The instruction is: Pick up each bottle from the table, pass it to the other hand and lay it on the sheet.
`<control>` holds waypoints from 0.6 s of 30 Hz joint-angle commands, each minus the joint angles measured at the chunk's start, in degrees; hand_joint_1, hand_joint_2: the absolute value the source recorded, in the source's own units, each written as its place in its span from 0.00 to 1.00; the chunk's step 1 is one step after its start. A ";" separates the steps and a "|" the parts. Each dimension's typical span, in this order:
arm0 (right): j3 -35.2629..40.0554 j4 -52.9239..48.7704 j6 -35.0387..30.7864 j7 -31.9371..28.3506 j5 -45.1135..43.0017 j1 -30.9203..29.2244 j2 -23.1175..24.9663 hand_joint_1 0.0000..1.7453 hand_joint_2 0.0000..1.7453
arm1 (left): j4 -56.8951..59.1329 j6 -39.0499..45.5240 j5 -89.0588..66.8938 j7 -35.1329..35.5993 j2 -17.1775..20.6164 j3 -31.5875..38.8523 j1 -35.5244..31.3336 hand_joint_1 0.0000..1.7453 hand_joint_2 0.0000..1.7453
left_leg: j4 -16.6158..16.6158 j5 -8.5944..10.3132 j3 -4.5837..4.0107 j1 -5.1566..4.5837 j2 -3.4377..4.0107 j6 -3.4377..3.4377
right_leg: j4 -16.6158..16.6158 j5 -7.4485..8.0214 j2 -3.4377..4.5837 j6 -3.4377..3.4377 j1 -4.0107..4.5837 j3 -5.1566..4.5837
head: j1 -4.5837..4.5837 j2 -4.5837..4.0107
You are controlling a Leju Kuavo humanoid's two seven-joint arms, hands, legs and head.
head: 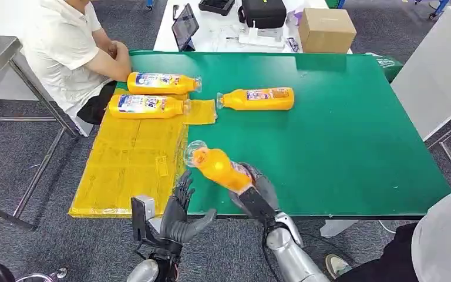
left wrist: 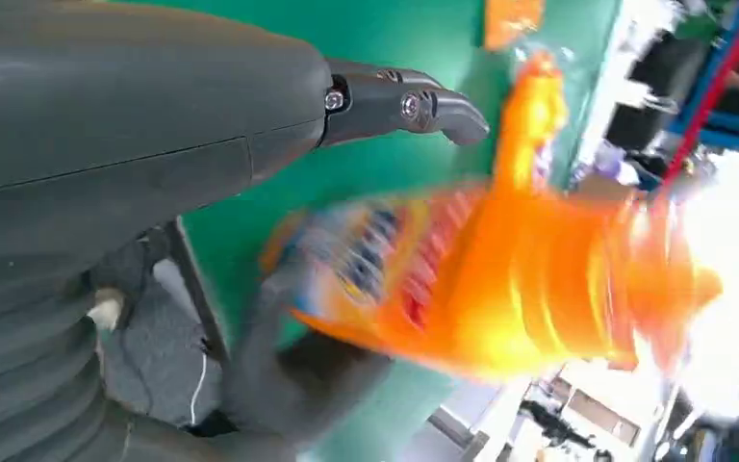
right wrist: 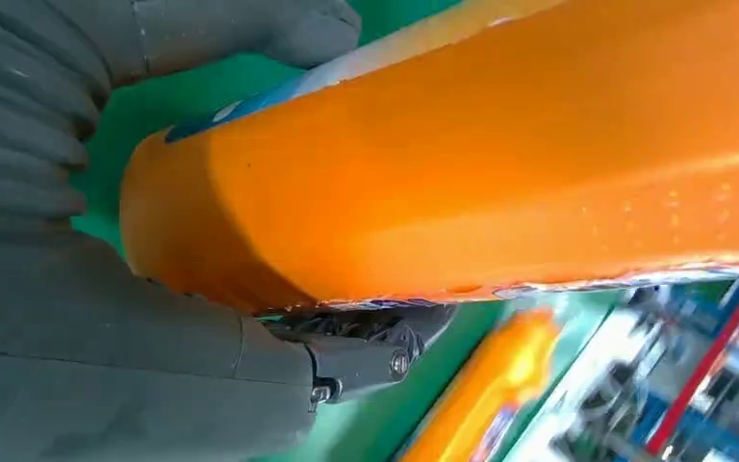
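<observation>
Two orange plastic bottles [head: 163, 83] [head: 148, 106] are lying across the far end of the yellow plastic sheet [head: 126, 170], leaving its near stretch bare. A third orange bottle [head: 257, 98] is lying on the green tabletop [head: 352, 129]. A seated person's forearm [head: 108, 61] is resting by the far corner.

- Right robot hand [head: 257, 187]: raised above the near edge of the bench [head: 358, 135], fingers wrapped around the lower body of an orange bottle [head: 218, 167]. Bottle tilted, cap end pointing up and toward the robot's left.
- Right wrist view: thumb [right wrist: 250, 34] on one side of the bottle, darker fingers [right wrist: 366, 351] curled under the other; grip looks firm.
- Right forearm: silver, rising from below at a slant.
- Left robot hand [head: 179, 214]: just left of the right one, palm turned toward the bottle, fingers spread and upright, thumb stretched out to the right.
- Left wrist view is motion-blurred; contact with the bottle apparently none.
</observation>
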 commanded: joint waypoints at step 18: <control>22.26 -5.67 -1.98 0.94 1.25 1.45 0.03 1.00 1.00 | 3.03 0.19 4.57 -1.04 -0.42 3.49 -4.80 1.00 1.00 | 0.00 0.03 -0.19 0.01 -0.09 0.08 | -0.02 -0.01 -0.24 -0.14 0.04 -0.10 | 0.04 0.00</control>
